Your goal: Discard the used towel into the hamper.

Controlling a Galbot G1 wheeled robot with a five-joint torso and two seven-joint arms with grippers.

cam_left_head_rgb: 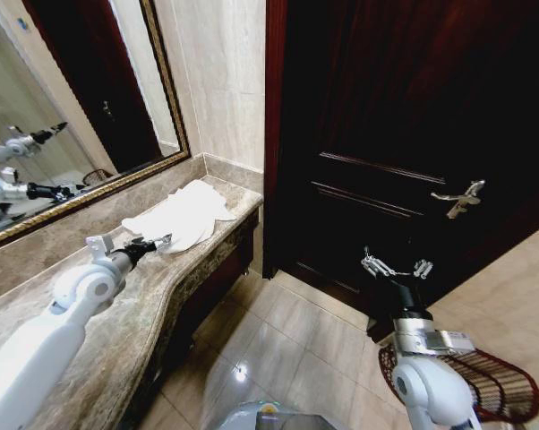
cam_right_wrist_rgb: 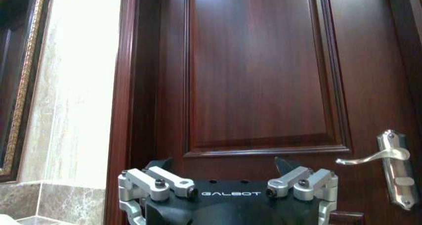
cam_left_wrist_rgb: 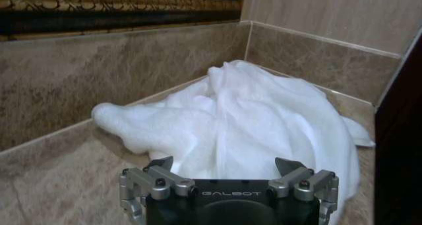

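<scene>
The left gripper (cam_left_head_rgb: 162, 241), jaws spread wide, hovered beside the white towel (cam_left_head_rgb: 182, 216) near the marble bench's (cam_left_head_rgb: 117, 331) end. The right gripper (cam_left_head_rgb: 396, 266), also wide, faced the door (cam_left_head_rgb: 413, 134); the hamper (cam_left_head_rgb: 498, 381) stood on the tiled floor (cam_left_head_rgb: 287, 349).

Dim, wide-angle warped head view; glare spot on the floor tiles (cam_left_head_rgb: 240, 372).

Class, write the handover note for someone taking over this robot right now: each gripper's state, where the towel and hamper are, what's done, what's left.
Left gripper: open, empty, over the marble counter, pointed at the towel and just short of it.
Right gripper: open, empty, held in the air facing the dark door.
Towel: crumpled on the counter's far end, by the wall corner.
Hamper: on the floor at the robot's right, beside the right arm.
Done: approach only.
Left: grasp the towel, carry it over, drop it into the hamper.
</scene>
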